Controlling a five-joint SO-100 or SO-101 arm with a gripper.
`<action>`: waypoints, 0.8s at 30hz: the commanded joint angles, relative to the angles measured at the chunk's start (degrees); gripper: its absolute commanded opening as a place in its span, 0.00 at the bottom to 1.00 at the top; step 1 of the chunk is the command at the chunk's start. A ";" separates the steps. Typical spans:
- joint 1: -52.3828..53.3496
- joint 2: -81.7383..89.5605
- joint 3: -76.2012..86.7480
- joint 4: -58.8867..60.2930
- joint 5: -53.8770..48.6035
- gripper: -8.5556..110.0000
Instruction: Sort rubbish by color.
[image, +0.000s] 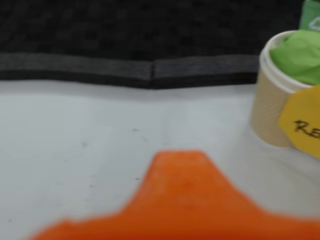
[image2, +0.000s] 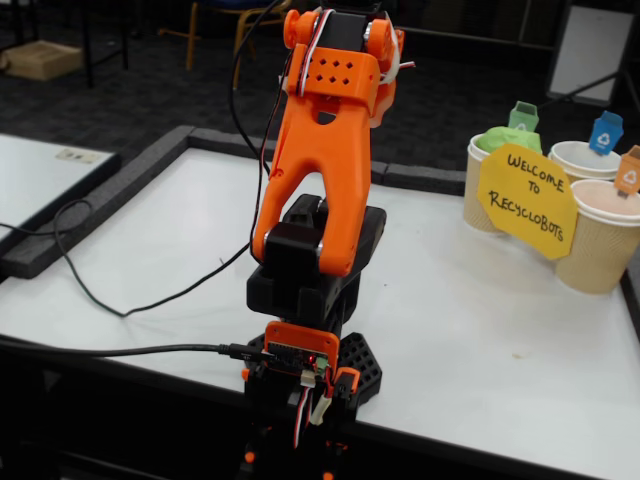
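White, black-edged surface (image2: 480, 330) carries an orange robot arm (image2: 325, 150), folded upright at the near side in the fixed view. Three paper cups stand at the far right behind a yellow "Welcome to Recyclobots" sign (image2: 527, 200). A crumpled green paper wad (image: 299, 56) fills the left beige ribbed cup (image: 270, 112). An orange gripper (image: 182, 195) part shows, blurred, in the wrist view; whether it is spread or closed I cannot tell.
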 joint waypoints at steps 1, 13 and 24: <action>-5.89 0.09 -1.32 -1.76 -1.23 0.07; -23.55 0.00 -1.23 -1.85 -1.23 0.07; -35.16 0.00 -1.23 -1.85 -0.79 0.07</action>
